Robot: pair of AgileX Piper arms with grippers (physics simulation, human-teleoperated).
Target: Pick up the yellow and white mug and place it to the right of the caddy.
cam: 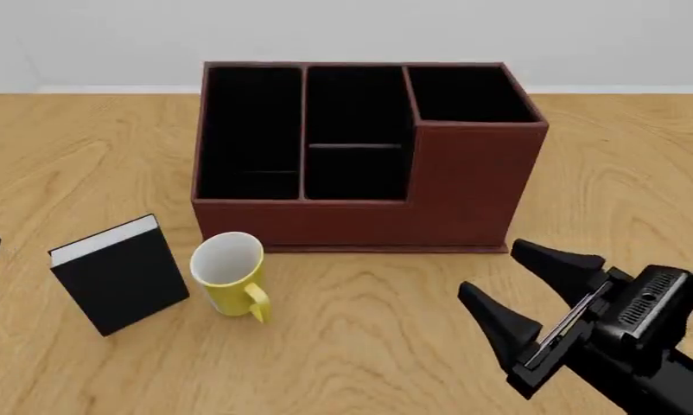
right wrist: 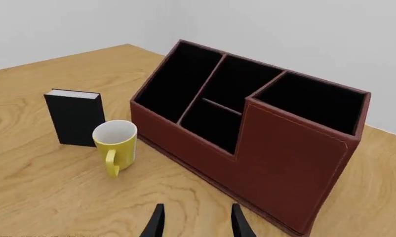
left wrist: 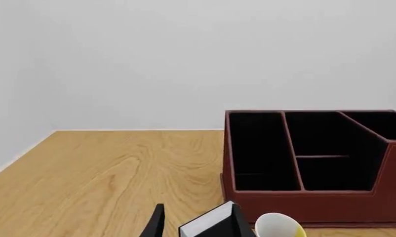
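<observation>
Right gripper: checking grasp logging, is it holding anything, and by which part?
Nothing. The right gripper is open over bare table; the mug stands untouched.

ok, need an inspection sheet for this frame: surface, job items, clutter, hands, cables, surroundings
Surface: wooden table, light grain, no spills seen.
Job's things: yellow and white mug upright in front of the box's left end, handle toward the camera, apart from the box; dark red-brown box at centre back, black compartments look empty, taller section at its right.
Clutter: black book with white page edges, standing just left of the mug.
Hands: right hand open, hovering in front of the box's right end, holding nothing; left hand barely in view, looks open, holding nothing.
Cables: nothing seen.
Surroundings: plain pale wall behind the table.
</observation>
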